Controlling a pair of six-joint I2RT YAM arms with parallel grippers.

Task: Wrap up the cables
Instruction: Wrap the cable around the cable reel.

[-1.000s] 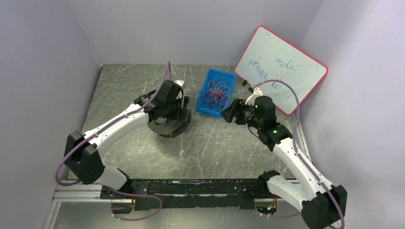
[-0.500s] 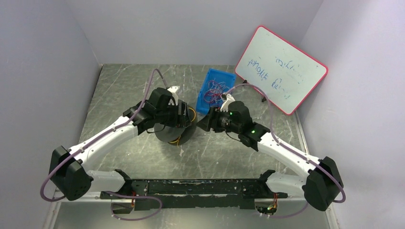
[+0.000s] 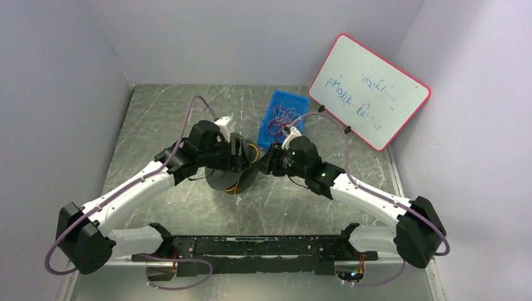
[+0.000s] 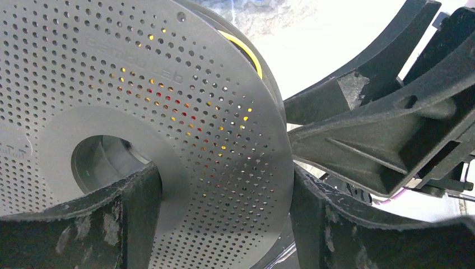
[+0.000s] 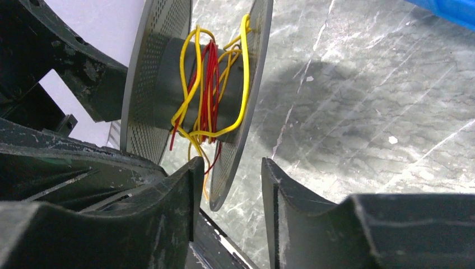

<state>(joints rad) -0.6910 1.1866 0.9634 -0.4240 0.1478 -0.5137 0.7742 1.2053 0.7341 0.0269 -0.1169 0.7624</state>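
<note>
A black spool with perforated flanges is tilted on edge above the table, and my left gripper is shut on it. In the left wrist view the fingers straddle one flange, one by the hub hole and one at the rim. Yellow and red cables are looped loosely round the hub. My right gripper stands open but narrow, with the rim of the other flange between its jaws, apart from both. More cables lie in the blue bin.
A red-framed whiteboard leans at the back right, to the right of the blue bin. Grey walls close in the left, back and right sides. A black rail runs along the near edge between the arm bases.
My right gripper has swung left from beside the bin to the spool, and its jaws have narrowed. The left arm has tipped the spool up on edge and drawn it slightly nearer.
</note>
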